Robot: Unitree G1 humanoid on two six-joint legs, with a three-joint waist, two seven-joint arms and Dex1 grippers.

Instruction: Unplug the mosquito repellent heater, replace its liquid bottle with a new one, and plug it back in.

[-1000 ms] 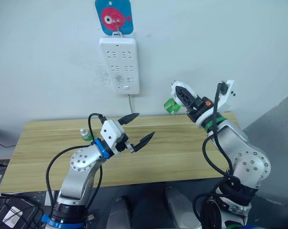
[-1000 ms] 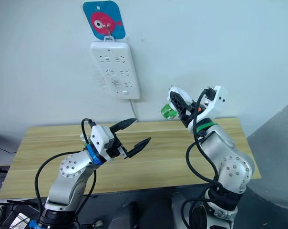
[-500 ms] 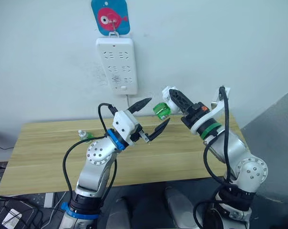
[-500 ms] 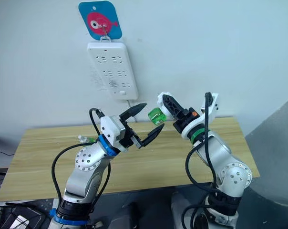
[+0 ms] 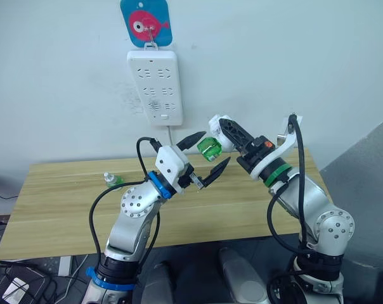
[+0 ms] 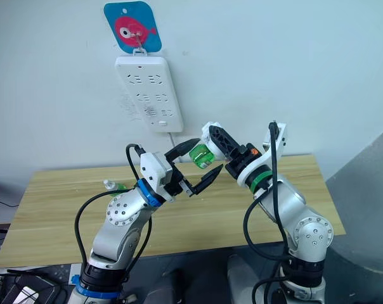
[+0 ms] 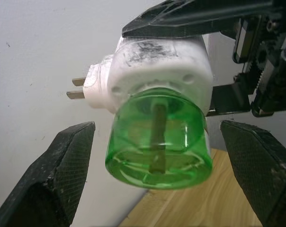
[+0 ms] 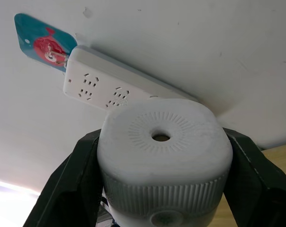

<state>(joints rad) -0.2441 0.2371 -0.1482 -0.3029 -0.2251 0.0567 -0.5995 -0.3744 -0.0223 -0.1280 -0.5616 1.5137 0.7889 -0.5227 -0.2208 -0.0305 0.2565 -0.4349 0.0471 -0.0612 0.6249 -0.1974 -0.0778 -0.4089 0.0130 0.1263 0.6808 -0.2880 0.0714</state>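
One mosquito repellent heater [image 7: 157, 66] is in view, pinched between the jaws of the right gripper [image 5: 224, 134], which press against its white body on both sides; it is held in the air above the table [image 5: 58, 209], its two metal prongs pointing toward the wall. One liquid bottle [image 7: 158, 139], translucent green with a dark wick visible inside, is fitted in the heater and points toward the left gripper [image 5: 205, 156]. The left gripper's jaws are spread wide, one on either side of the green bottle with a gap on each side, touching neither bottle nor heater. A second green bottle, the new one [image 5: 111, 180], stands on the table behind the left arm, well apart from both pairs of jaws. One white power strip [image 5: 155, 86] hangs on the wall under a blue fish hook [image 5: 147, 23], above both grippers.
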